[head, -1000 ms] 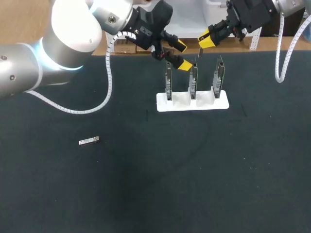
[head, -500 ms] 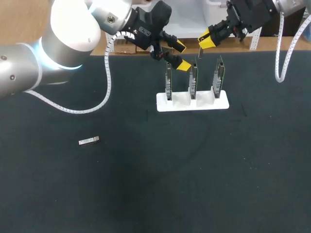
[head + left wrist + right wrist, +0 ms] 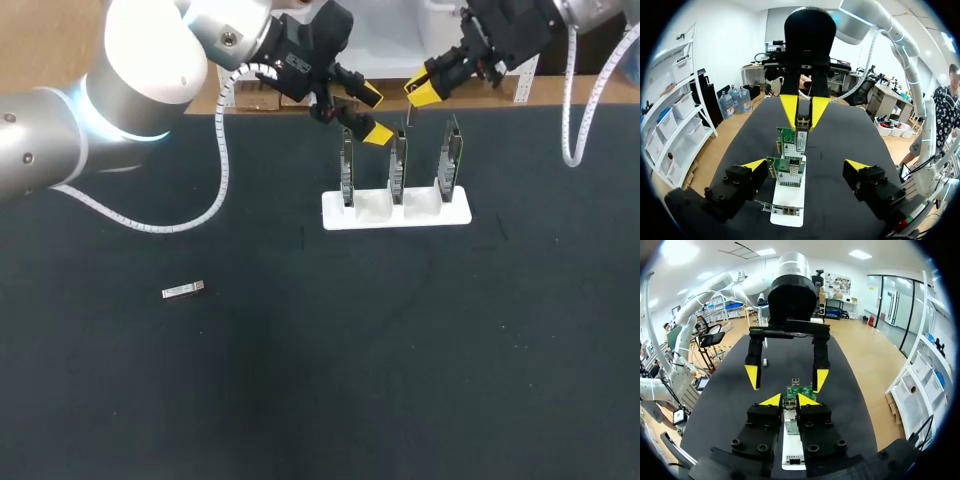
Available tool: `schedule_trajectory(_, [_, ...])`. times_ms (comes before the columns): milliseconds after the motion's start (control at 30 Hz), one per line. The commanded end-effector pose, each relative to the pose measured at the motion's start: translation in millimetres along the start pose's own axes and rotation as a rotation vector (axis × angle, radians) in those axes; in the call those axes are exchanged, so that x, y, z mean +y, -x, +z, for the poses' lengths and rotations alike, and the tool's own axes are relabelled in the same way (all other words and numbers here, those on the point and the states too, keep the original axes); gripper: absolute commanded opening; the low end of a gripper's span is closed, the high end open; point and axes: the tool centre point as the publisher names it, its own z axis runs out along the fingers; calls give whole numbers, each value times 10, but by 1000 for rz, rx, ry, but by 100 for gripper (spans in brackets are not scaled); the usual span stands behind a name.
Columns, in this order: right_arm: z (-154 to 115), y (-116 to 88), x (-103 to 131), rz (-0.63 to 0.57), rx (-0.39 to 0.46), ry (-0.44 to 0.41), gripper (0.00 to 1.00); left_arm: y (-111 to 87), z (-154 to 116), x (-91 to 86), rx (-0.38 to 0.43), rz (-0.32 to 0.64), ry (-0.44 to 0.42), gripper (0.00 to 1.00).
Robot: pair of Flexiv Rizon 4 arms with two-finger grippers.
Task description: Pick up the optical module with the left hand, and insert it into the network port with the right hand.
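My right gripper (image 3: 421, 94) hangs above the back of the card stand, shut on a small metal optical module (image 3: 410, 112) that points down between the middle and right cards. In the right wrist view the module (image 3: 789, 405) sits pinched between its yellow tips (image 3: 790, 400). My left gripper (image 3: 375, 114) is open just left of it, above the left and middle network cards (image 3: 398, 165), holding nothing. The left wrist view shows the right gripper (image 3: 803, 112) ahead with the module (image 3: 801, 136) over the cards' port ends.
A white stand (image 3: 440, 215) holds three upright green network cards at the back middle of the dark table. A second optical module (image 3: 183, 290) lies loose on the mat at the left.
My right gripper has shifted slightly left with the module. My left gripper has not moved and stays open.
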Motion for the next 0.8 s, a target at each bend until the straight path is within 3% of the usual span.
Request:
schedule_trajectory(33, [55,-27,-84,12,10,20,0,4,1,13,3,0,-2,100])
schedule_trajectory(800, [162,-35,-35,13,19,44,0,4,1,13,3,0,-2,100])
